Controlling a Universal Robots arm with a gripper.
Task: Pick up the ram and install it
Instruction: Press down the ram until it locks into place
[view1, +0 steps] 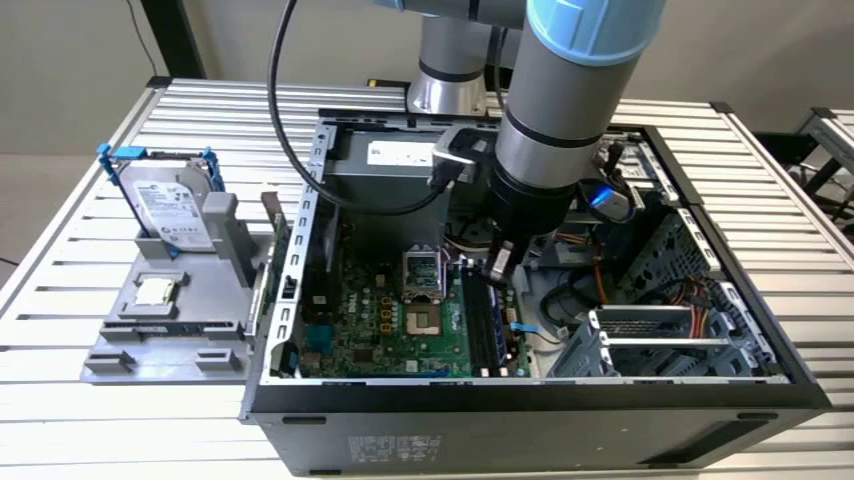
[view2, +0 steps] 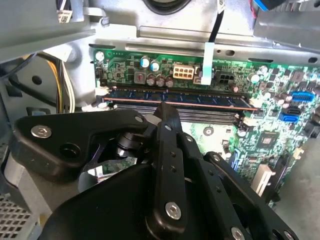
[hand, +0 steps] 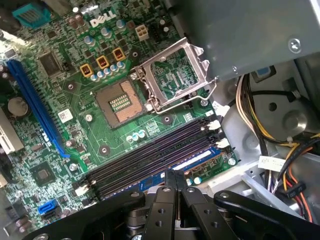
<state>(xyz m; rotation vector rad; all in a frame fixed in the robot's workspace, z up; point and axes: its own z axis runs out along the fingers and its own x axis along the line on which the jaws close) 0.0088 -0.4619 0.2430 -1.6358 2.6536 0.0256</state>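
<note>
Already your ram (view2: 177, 98) sits on edge in one of the black memory slots (hand: 150, 152) of the motherboard (view1: 387, 310) — in the second wrist view its blue-green board with a row of dark chips runs along the slot, and it seems seated, though the far end is hard to judge. Your gripper (view2: 165, 112) is poised just above the stick, its two fingers (hand: 175, 181) pressed together with no gap and nothing between them; the tips look to be at or very near the stick's top edge.

Around it lies the open computer case (view1: 534, 400), lying on its side, with the bare processor socket (hand: 120, 102) and its raised metal frame (hand: 172, 75) near the slots, four of which you can count in the first wrist view. On the exterior view's left, a grey fixture (view1: 174, 320) holds one hard drive (view1: 171, 205) upright and one small square chip (view1: 156, 291). Everything rests on a slatted metal table (view1: 80, 260).
</note>
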